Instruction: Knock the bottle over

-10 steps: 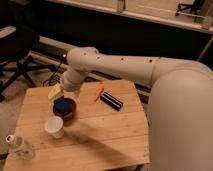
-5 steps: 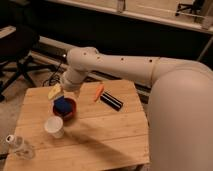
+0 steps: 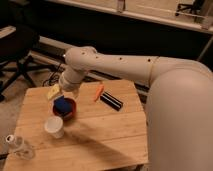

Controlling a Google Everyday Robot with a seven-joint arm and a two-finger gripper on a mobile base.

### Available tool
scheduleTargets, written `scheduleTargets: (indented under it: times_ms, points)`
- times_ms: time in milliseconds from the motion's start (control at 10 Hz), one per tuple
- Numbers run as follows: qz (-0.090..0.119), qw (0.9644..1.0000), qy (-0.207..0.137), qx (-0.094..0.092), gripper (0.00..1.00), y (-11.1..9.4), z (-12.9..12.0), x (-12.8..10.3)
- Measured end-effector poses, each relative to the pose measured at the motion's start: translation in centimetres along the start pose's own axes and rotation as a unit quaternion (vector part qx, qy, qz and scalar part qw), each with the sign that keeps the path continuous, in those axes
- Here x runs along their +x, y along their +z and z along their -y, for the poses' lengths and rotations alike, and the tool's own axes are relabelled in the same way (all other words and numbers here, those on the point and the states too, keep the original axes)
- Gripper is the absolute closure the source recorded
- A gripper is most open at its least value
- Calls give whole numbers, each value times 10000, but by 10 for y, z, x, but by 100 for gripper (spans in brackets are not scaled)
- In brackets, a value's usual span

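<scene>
bottle at near-left corner of bench, well apart from hand, hand hovers over red bowl past white cup, grip state cannot tell

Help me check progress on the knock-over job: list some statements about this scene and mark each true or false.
1. The gripper hangs just above the red bowl. True.
2. The gripper is touching the clear plastic bottle. False: the bottle sits apart from it, at the near left corner of the wooden table.
3. The white paper cup stands between the red bowl and the bottle. True.
4. The black oblong object lies inside the bowl. False: it lies on the tabletop to the right, beside an orange item; the bowl holds a blue object.
5. The bottle has a white cap. True.
</scene>
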Motion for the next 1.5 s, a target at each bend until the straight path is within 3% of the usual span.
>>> scheduleTargets:
  times_ms: [300,500,600,800,900,1000,1200,1500]
  points:
    - [-47,9991,-415,-87,20,-1,-34,-2]
    - [-74,9947,-992,-255,30,-4,-82,1]
    - [-107,9901,-1360,-327,40,-4,-110,6]
    - [-219,9760,-2127,-403,60,-1,-165,18]
    - [-310,9667,-2505,-424,71,2,-193,24]
    - [-456,9549,-2898,-448,83,8,-222,33]
    - [-725,9361,-3408,-473,97,20,-256,48]
    - [-1284,9007,-4124,-465,100,43,-297,75]
